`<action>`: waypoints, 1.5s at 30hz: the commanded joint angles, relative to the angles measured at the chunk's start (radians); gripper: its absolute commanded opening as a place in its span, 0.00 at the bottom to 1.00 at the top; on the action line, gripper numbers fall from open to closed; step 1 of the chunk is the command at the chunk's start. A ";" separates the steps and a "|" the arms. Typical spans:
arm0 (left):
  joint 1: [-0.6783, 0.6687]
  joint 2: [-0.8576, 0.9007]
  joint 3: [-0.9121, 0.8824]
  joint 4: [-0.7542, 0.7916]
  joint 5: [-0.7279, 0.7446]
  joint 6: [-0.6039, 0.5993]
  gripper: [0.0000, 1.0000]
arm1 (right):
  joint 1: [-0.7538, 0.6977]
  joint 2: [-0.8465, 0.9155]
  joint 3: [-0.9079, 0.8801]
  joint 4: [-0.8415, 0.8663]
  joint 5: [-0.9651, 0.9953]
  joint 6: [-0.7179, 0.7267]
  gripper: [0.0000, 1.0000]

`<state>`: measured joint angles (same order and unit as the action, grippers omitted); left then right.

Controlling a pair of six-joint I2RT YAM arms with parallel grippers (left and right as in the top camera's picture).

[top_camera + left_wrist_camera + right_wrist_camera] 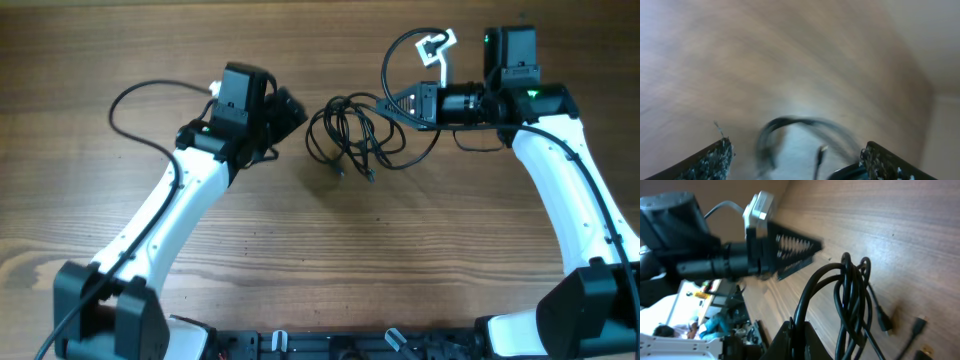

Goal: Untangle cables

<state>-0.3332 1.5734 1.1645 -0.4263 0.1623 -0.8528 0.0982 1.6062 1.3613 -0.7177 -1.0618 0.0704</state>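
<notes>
Right pincer [792,337]: holding up a loop of the cables [850,295], likely anchoring that side so the tangle can be drawn apart. Left pincer [796,146]: spread, just beside the bundle's opposite side, apparently lining up a second grip. Cables: loose coil hanging from right pincer above bench [300,260], nearer far edge, midway between side edges; long axis left–right; plug ends [370,176] point toward near edge

cables [350,140] crowd centre, bare table [330,250] around

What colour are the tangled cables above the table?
The cables are black. The right wrist view shows them best.
</notes>
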 commanded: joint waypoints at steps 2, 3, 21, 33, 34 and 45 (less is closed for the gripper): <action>0.005 0.044 0.000 0.127 0.192 0.129 0.86 | 0.000 -0.032 0.032 -0.011 -0.062 -0.016 0.04; 0.005 0.050 0.000 0.136 0.206 0.143 0.85 | 0.000 -0.032 0.032 -0.011 -0.062 -0.016 0.04; 0.051 0.170 0.001 0.207 0.507 0.418 0.63 | 0.000 -0.032 0.032 -0.047 -0.035 -0.018 0.04; -0.001 0.216 0.000 0.193 0.535 0.452 0.70 | 0.000 -0.032 0.032 -0.048 -0.031 -0.015 0.04; -0.009 0.227 0.000 0.197 0.535 0.452 0.69 | 0.001 -0.032 0.032 -0.048 -0.031 -0.015 0.04; -0.060 0.293 0.000 0.234 0.433 0.396 0.71 | 0.001 -0.032 0.032 -0.051 -0.027 -0.014 0.04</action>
<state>-0.3813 1.8507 1.1641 -0.2039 0.6365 -0.4473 0.0982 1.6058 1.3621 -0.7700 -1.0687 0.0673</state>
